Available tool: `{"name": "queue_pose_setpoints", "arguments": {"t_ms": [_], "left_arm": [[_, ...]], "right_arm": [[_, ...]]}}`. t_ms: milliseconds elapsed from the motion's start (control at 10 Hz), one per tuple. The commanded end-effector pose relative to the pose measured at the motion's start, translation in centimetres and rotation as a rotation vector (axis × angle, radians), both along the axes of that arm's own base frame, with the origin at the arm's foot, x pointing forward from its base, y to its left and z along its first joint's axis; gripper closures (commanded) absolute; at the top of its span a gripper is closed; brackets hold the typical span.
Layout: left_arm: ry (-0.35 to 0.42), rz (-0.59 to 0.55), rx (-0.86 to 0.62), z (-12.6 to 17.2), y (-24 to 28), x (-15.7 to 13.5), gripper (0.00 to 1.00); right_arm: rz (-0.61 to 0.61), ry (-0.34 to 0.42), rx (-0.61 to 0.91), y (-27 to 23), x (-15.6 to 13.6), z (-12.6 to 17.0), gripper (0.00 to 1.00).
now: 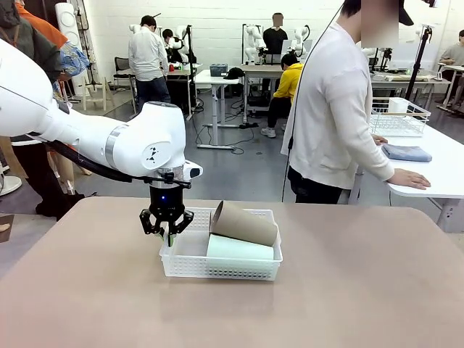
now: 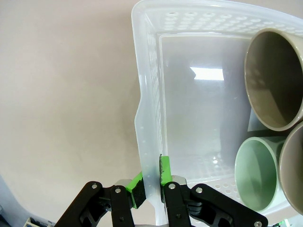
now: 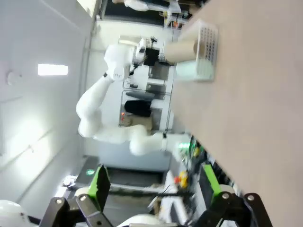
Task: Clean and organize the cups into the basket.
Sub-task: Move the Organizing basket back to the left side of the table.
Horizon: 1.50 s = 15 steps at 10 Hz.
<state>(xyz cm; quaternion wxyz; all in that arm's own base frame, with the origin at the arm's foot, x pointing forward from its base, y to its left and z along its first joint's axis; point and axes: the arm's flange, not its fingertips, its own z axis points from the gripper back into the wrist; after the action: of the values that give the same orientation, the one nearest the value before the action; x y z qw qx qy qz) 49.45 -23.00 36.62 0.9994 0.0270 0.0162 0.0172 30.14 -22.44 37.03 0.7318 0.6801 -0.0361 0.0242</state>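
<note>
- The table [image 1: 348, 290] is a plain brownish-tan top, bare around the basket [image 1: 217, 268].
- Beyond the table is a workroom with white tables; a person in a white top [image 1: 333, 116] stands past its far edge, one hand [image 1: 410, 178] flat on a neighbouring white table beside a folded blue cloth [image 1: 406, 153] and a wire basket [image 1: 395, 116].
- The basket is white, shallow and see-through, with rows of small holes in its walls; it sits near the middle of the table.
- Inside the basket, cups lie on their sides: a tan-brown cup [image 1: 243, 222] on top of a pale green cup [image 1: 239, 249]. The left wrist view shows another brown rim [image 2: 291, 175] at its edge.
- The left gripper [image 1: 168, 233] is at the basket's left short wall, fingers [image 2: 164, 172] pinched on the rim, one inside and one outside.
- The right gripper [image 3: 156, 184] hangs well away from the basket, fingers spread wide, holding nothing.
</note>
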Motion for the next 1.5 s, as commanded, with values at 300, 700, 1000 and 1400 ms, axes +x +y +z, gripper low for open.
{"name": "queue_pose_setpoints", "arguments": {"t_ms": [300, 700, 1000, 1400], "left_arm": [[-0.009, -0.010, 0.000, 0.1, 0.1, 0.0, 1.00], [-0.042, -0.025, 0.000, 0.9, 2.4, -0.1, 0.94], [-0.070, -0.161, 0.061, 1.3, 14.0, -0.9, 0.94], [-0.108, -0.115, 0.068, 0.4, 26.2, -3.9, 0.94]], "right_arm": [[0.000, 0.000, 0.000, 0.0, 0.0, 0.0, 0.00], [0.000, 0.000, 0.000, 0.0, 0.0, 0.0, 0.00], [0.000, 0.000, 0.000, 0.0, 0.0, 0.0, 0.00], [0.000, 0.000, 0.000, 0.0, 0.0, 0.0, 0.00]]}}
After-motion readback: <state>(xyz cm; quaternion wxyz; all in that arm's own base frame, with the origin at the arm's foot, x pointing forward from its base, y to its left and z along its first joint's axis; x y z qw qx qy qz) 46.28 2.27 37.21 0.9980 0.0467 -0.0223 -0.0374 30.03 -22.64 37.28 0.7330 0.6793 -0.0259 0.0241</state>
